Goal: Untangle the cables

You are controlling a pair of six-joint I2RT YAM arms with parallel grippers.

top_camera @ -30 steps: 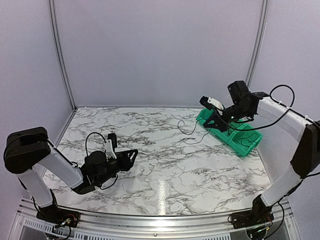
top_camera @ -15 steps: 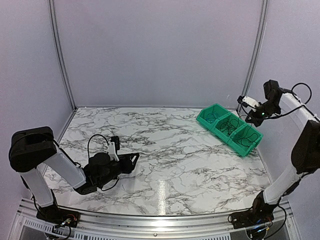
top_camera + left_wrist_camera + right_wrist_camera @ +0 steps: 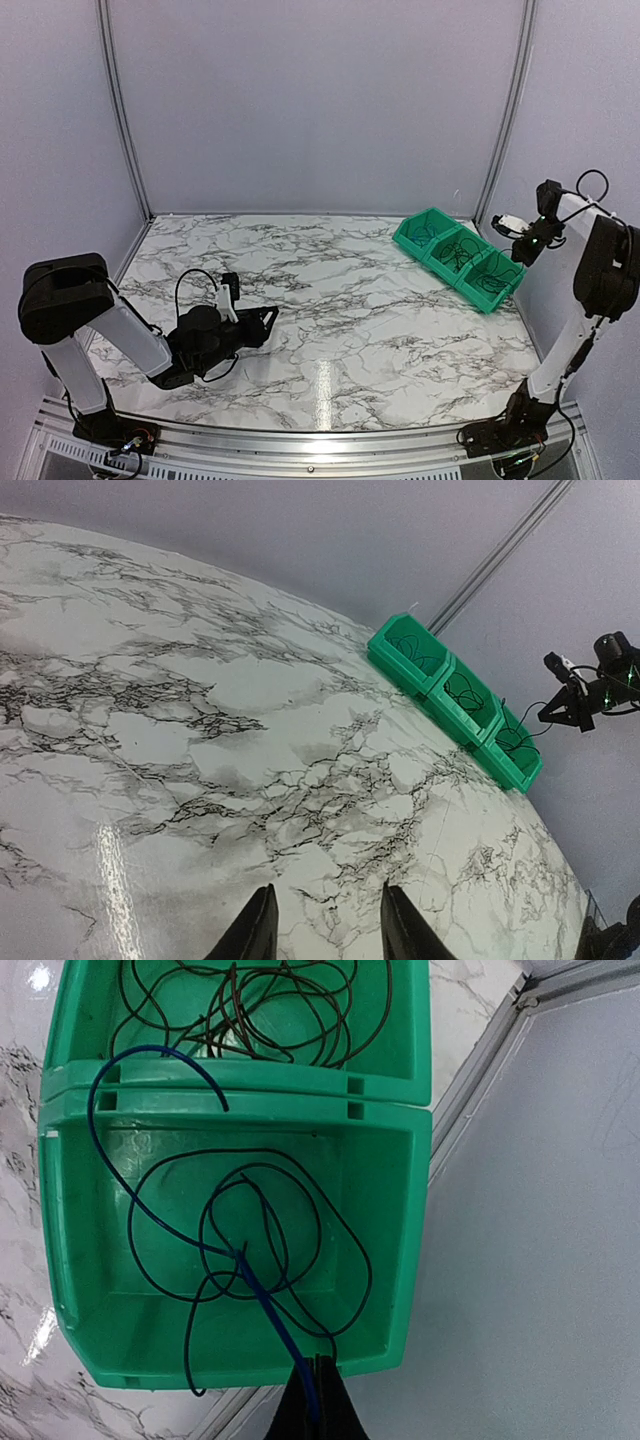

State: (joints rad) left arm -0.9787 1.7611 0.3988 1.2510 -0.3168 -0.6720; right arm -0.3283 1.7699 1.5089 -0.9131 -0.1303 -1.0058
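Right gripper [image 3: 316,1402] is pinched shut on the blue cable [image 3: 273,1320] — let it go into the near right bin, onto the black loops [image 3: 368,1280] — left gripper [image 3: 322,926] half-open, empty.

The left arm [image 3: 120,335] lies folded low near the table's [image 3: 330,300] near left corner, its left gripper [image 3: 268,318] empty, jaws partly apart. The right arm [image 3: 600,270] reaches beyond the far right edge, its right gripper [image 3: 316,1400] pinching a blue cable [image 3: 268,1310].

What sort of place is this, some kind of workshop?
Probably a robotics lab test cell: a left arm and a right arm mounted at the edge of a marble-patterned table, plain panels walling it in, and green bins holding thin cables.
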